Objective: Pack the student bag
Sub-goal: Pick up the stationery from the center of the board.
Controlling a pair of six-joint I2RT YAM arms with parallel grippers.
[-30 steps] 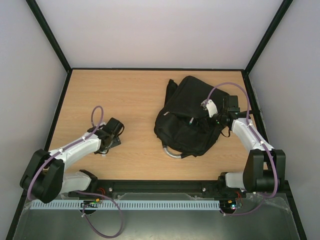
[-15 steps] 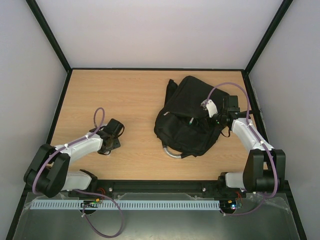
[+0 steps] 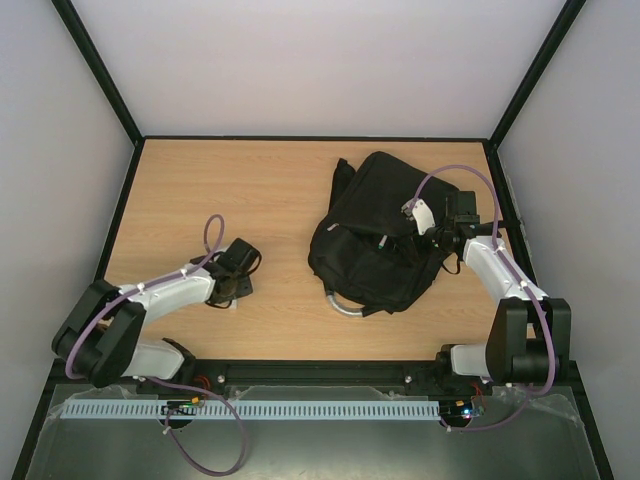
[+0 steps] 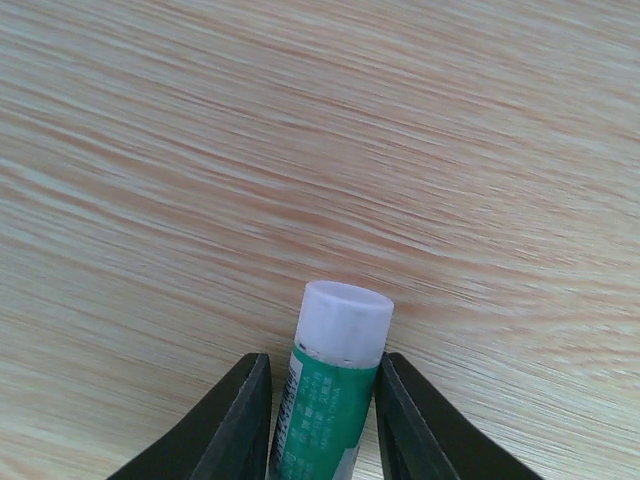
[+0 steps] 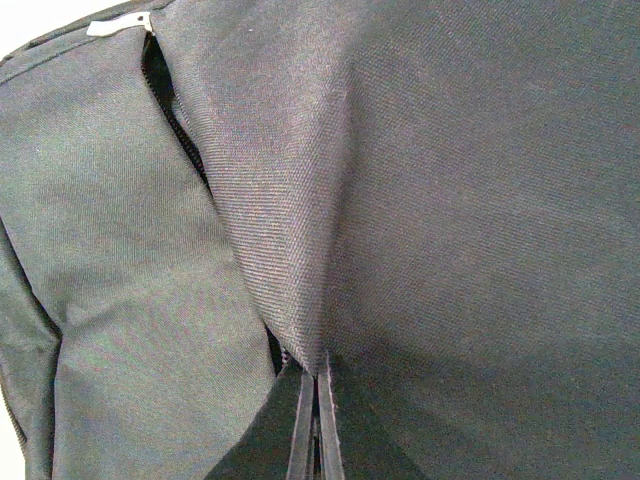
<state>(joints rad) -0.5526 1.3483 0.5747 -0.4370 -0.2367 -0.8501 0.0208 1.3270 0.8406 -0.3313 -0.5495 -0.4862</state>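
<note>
Change: my left gripper (image 3: 238,270) had slid rightward along the table (image 3: 270,190) toward the student bag (image 3: 375,235); the right arm and the bag had not shifted.
Left claw: clenched on a green tube (image 4: 333,385) with a white cap, probably a glue stick, held low over bare wood.
Bag position: slumped on the right half of the table, well apart from the left claw, with its silvery loop handle (image 3: 345,306) on the near side.
Right claw: my right gripper (image 5: 316,440) was pinched tight on a fold of the bag's fabric, beside a parted zipper (image 5: 170,110).
Handling: I judged the bag soft, floppy and light while unfilled. It would sag rather than keep its mouth open, so the fabric at the zipper lip, or the handle, looked the best hold.
</note>
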